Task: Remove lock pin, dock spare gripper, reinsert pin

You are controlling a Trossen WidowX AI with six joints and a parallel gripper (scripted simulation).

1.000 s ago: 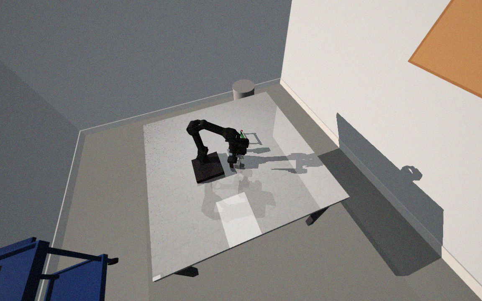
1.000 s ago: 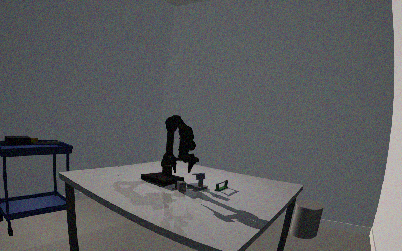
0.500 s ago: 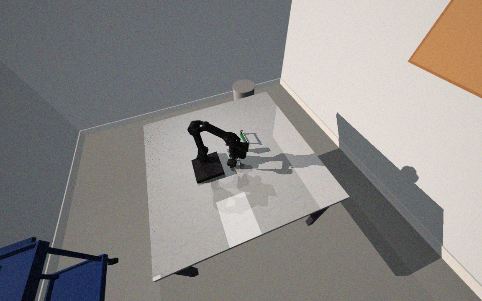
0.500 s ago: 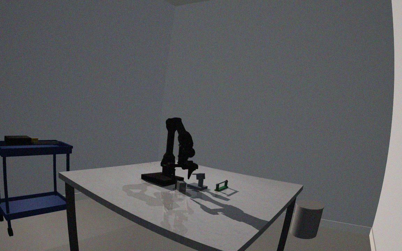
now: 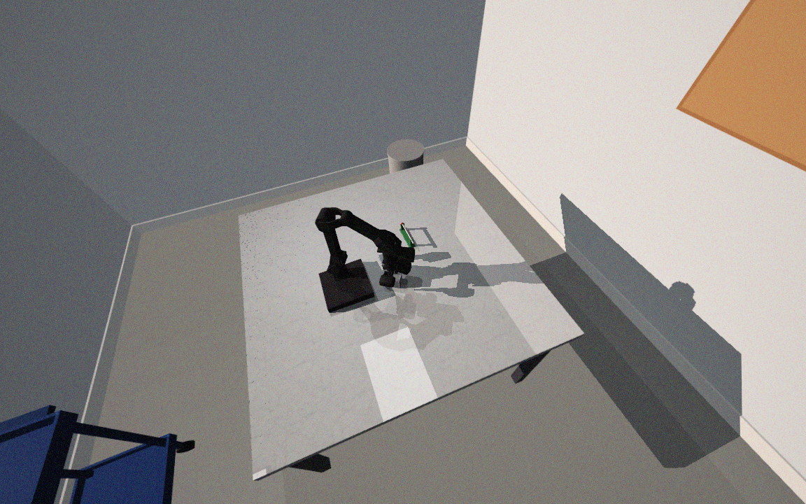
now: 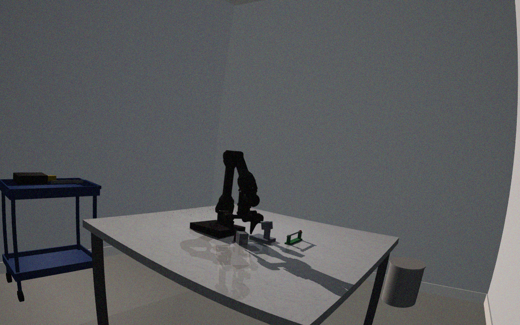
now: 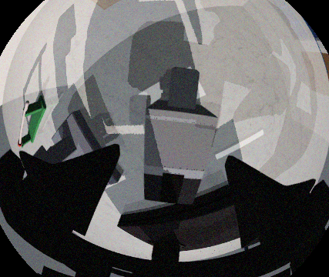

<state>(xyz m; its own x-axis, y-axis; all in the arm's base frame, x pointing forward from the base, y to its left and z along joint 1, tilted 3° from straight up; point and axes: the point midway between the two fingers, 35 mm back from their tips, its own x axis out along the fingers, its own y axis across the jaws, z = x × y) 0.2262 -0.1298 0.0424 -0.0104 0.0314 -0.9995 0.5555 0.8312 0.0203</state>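
The spare gripper (image 6: 241, 238) (image 7: 181, 142) is a grey block with a dark square spigot at one end and black parts at the other. It sits on the table beside the arm's base. My gripper (image 6: 244, 226) (image 7: 173, 156) is open and empty, its fingers spread on either side above the spare gripper. The grey mount (image 6: 267, 233) (image 7: 80, 132) stands beside it, partly hidden by a finger in the wrist view. No pin shows in its socket, though the view is poor. A white bar with a red end, apparently the lock pin (image 7: 21, 126), lies across the green stand.
The green stand (image 5: 406, 235) (image 6: 293, 241) (image 7: 37, 120) is beyond the mount. The arm's black base (image 5: 346, 289) (image 6: 211, 228) (image 7: 210, 227) is close to the spare gripper. A blue cart (image 6: 48, 193) and a grey bin (image 5: 405, 151) (image 6: 403, 282) stand off the table.
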